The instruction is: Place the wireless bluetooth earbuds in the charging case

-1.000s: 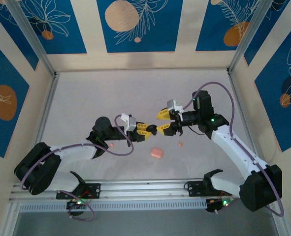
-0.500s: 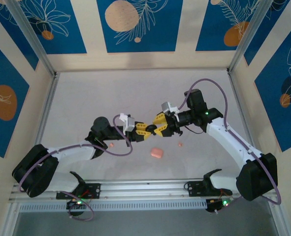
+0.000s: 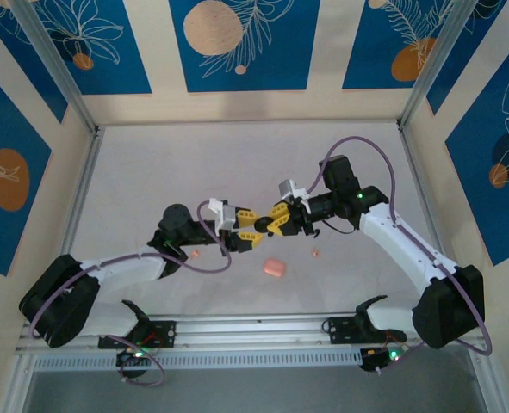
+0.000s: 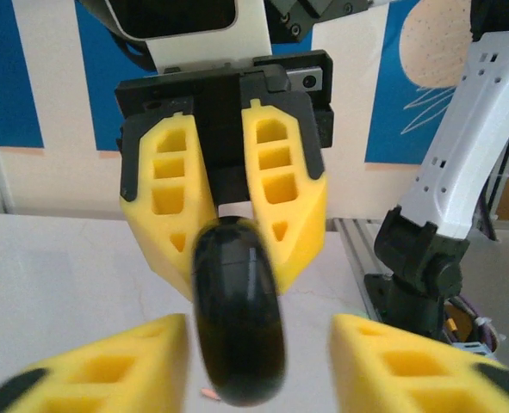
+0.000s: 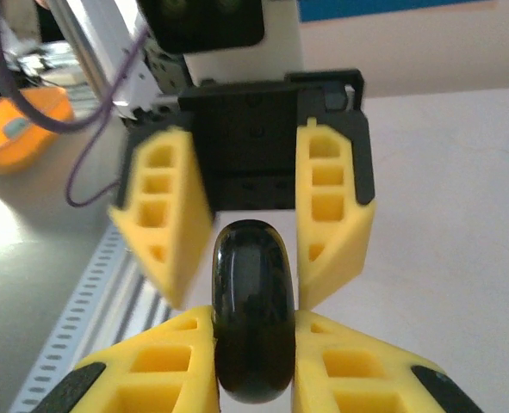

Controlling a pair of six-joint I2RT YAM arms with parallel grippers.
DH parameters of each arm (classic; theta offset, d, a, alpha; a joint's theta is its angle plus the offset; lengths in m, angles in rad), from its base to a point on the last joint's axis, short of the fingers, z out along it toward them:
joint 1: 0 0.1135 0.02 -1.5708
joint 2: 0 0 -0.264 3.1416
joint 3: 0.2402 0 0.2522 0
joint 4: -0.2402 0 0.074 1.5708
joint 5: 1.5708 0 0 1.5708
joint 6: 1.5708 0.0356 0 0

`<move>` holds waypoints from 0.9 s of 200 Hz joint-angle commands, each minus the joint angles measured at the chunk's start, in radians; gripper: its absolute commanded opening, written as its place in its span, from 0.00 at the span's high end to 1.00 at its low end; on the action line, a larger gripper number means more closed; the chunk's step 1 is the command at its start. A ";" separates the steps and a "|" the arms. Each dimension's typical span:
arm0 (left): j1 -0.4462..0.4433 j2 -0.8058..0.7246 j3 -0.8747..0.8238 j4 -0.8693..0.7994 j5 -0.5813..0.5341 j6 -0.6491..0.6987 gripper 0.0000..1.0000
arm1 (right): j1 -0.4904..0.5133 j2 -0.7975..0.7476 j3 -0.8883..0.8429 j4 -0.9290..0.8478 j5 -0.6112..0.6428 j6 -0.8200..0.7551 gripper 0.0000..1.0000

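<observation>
One charging case (image 5: 254,310) clamped in right jaws.

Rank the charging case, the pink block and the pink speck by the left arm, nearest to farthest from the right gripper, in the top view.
1. charging case: held in the fingers of the right gripper.
2. pink block: on the table, toward the bases.
3. pink speck: far left, beside the left arm.

Both arms reach inward from the lower corners of the top view. The left arm (image 3: 125,268) lies low and stretched, and the right arm (image 3: 400,241) is bent at the elbow. Their grippers meet tip to tip at frame centre. The right gripper (image 3: 272,223) clamps a black charging case (image 5: 254,310). The left gripper (image 3: 253,226) has its fingers spread to either side of it.
</observation>
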 commanded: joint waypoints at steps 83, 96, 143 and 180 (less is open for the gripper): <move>-0.002 -0.146 0.149 -0.824 -0.153 0.519 0.40 | 0.153 -0.042 0.088 -0.217 0.546 -0.216 0.79; -0.006 -0.148 0.149 -0.818 -0.142 0.511 0.40 | 0.172 -0.039 0.090 -0.207 0.539 -0.222 0.79; -0.018 -0.140 0.146 -0.754 -0.114 0.465 0.41 | 0.228 -0.005 0.093 -0.177 0.488 -0.231 0.79; -0.026 -0.140 0.150 -0.735 -0.093 0.438 0.46 | 0.249 0.023 0.100 -0.160 0.488 -0.227 0.79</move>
